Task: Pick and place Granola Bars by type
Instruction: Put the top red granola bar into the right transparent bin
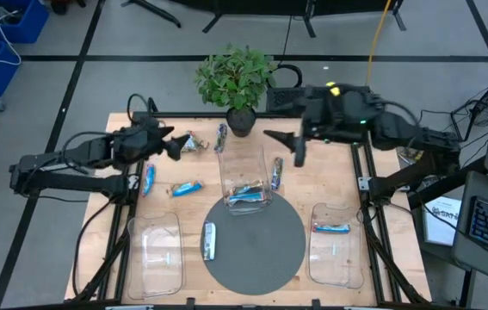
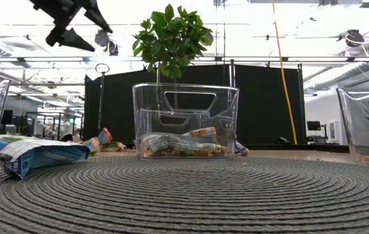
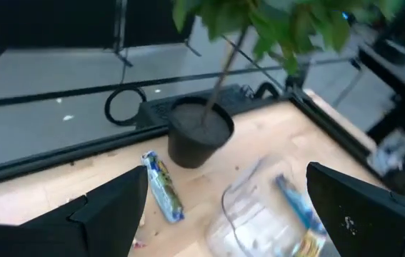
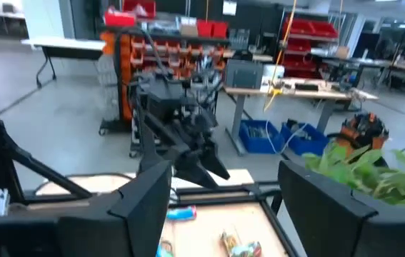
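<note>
Partly sorted: centre tray (image 1: pixel 245 176) has some Granola Bars (image 1: pixel 248 195), right tray (image 1: pixel 336 250) one. About five loose on tabletop (image 1: pixel 312 181). Left tool (image 1: pixel 177 143) and right tool (image 1: pixel 288 148) open, empty, hovering far side.

You saw glossy foil-wrapped granola bars (image 1: pixel 187 189), clear smooth plastic trays (image 1: pixel 245 176), a coarse woven mat (image 1: pixel 256 250), and a matt wooden table (image 1: pixel 312 185).

A leafy potted plant (image 1: pixel 237 82) stands at the table's far edge, a round grey woven mat (image 1: pixel 256 245) lies up front, with clear plastic trays left (image 1: pixel 159 251), centre (image 1: pixel 245 176) and right (image 1: pixel 336 245).
</note>
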